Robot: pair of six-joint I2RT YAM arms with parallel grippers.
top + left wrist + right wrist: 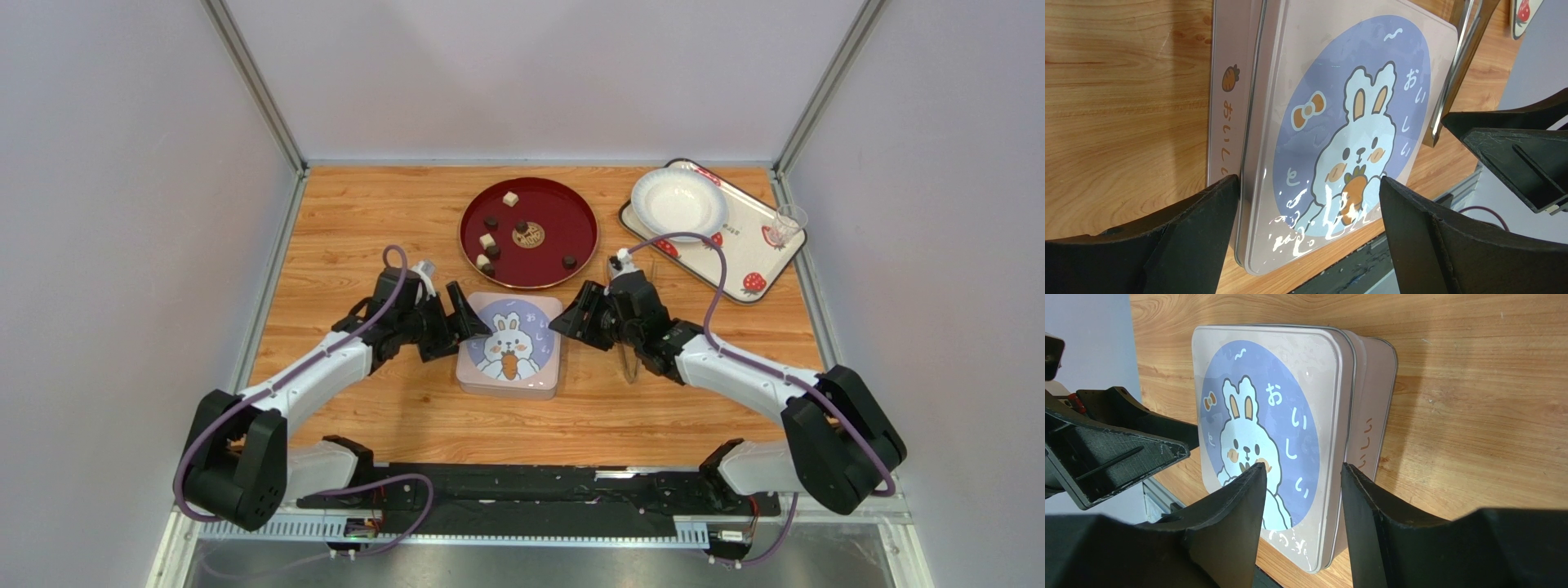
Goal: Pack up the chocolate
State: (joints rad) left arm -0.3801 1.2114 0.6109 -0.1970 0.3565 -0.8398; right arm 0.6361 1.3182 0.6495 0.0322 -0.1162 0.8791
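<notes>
The chocolate (491,244) is several tiny dark and cream-white pieces on the red plate (558,208) at the back middle. A closed pink tin with a rabbit lid (512,344) lies in front of the plate. My left gripper (463,321) is open at the tin's left side; in the left wrist view (1309,191) its fingers stand either side of the lid (1339,116). My right gripper (572,321) is open at the tin's right side; in the right wrist view (1300,473) its fingers straddle the tin's edge (1346,447).
Thin metal tongs (629,358) lie right of the tin under my right arm and show in the left wrist view (1457,67). A white plate (677,200) and a clear cup (786,227) sit on a strawberry tray (736,263) at the back right.
</notes>
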